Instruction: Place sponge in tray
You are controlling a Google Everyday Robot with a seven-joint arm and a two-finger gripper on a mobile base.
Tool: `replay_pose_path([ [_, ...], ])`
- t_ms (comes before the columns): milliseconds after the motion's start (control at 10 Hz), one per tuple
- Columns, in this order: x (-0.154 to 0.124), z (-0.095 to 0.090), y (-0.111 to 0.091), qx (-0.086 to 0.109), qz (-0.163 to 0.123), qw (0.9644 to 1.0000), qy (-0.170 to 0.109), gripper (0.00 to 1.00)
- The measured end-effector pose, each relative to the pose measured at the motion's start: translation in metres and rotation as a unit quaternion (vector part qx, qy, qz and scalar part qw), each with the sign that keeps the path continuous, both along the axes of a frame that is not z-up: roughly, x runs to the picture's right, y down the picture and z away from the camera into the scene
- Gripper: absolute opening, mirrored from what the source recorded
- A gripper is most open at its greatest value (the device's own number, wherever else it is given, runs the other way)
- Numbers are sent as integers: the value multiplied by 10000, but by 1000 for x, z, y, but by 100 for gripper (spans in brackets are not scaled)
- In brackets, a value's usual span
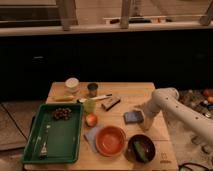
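A blue sponge (pixel 133 117) lies on the wooden table (pixel 130 95), right of centre. A green tray (pixel 70 142) sits at the table's front left, holding a fork (pixel 44 146) and a cluster of dark grapes (pixel 61 113). My white arm (pixel 177 107) reaches in from the right, and my gripper (pixel 143 119) is right at the sponge's right edge, low over the table.
An orange bowl (pixel 110 140) and a dark bowl (pixel 141 148) with a green item stand at the front. A white cup (pixel 72 84), a metal cup (pixel 92 89), a banana (pixel 63 98), a green cup (pixel 89 105), an orange fruit (pixel 91 120) and a dark bar (pixel 110 103) stand further back.
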State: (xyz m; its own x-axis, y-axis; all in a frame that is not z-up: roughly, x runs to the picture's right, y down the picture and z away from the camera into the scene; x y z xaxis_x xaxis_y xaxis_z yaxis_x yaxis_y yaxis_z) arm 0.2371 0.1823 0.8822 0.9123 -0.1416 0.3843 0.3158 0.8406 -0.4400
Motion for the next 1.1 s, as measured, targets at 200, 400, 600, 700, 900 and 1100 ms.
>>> replay_pose_path([
  [200, 0, -2, 0, 13, -25, 10000, 44, 80],
  [400, -1, -6, 0, 91, -31, 9999, 82, 71],
  [600, -3, -8, 0, 115, -56, 9999, 78, 77],
  [700, -5, -8, 0, 128, -79, 9999, 75, 80],
  [900, -9, -9, -1, 116, -137, 9998, 58, 80],
  [1100, -15, -9, -3, 65, -200, 9998, 54, 80],
])
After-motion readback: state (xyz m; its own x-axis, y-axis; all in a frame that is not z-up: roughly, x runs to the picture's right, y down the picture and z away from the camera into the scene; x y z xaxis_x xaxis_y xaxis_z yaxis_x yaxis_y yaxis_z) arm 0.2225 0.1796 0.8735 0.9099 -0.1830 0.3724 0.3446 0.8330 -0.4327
